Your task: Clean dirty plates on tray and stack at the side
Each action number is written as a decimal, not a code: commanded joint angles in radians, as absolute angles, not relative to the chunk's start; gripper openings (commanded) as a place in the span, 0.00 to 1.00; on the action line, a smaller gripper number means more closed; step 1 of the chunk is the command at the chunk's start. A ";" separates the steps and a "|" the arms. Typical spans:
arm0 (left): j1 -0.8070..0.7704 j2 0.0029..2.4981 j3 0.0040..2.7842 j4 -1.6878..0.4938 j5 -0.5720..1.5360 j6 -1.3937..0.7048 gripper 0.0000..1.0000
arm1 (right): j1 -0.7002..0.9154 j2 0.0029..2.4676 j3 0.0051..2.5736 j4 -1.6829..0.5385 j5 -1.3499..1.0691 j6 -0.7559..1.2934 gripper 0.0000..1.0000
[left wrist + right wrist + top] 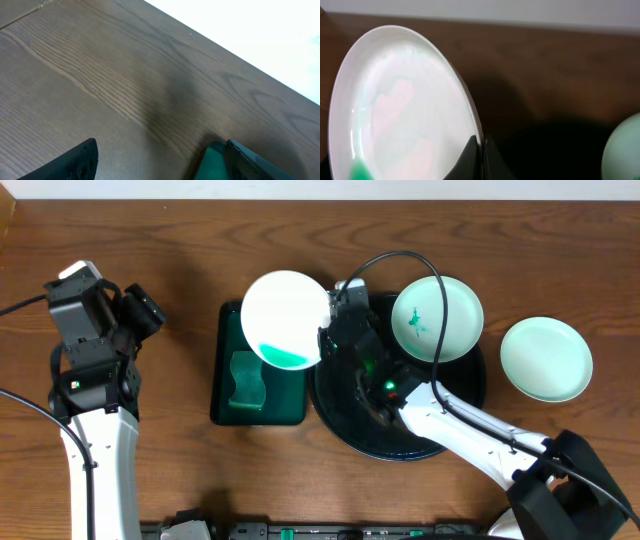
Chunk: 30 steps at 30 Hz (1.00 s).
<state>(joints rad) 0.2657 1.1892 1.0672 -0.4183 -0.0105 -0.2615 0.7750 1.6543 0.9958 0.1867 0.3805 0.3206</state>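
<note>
My right gripper (325, 340) is shut on the rim of a white plate (285, 315). It holds that plate tilted above the green tray, with green pooled at the plate's lower edge. In the right wrist view both fingertips (471, 152) pinch the plate (405, 105) at its edge. A second plate (437, 318) with a green smear rests on the far right of the round black tray (345, 415). A third plate (546, 358), with no mark visible, lies on the table right of the tray. My left gripper (145, 313) hangs open over bare table at the left, nothing between its fingers (75, 162).
A rectangular dark green tray (225, 405) holding a green sponge (247, 380) sits left of the black tray; its corner (212, 160) shows in the left wrist view. A black cable (400, 260) loops above the black tray. The table's back edge runs along the top.
</note>
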 commanded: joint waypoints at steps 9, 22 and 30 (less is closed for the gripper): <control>0.269 1.190 1.068 -0.418 -0.020 -0.263 0.80 | 0.840 1.657 1.016 0.414 0.501 -0.284 0.01; 0.269 1.190 1.068 -0.418 -0.020 -0.263 0.80 | 0.923 1.657 1.016 0.713 0.553 -0.736 0.01; 0.269 1.190 1.068 -0.418 -0.020 -0.263 0.80 | 0.987 1.657 1.016 0.812 0.549 -0.931 0.01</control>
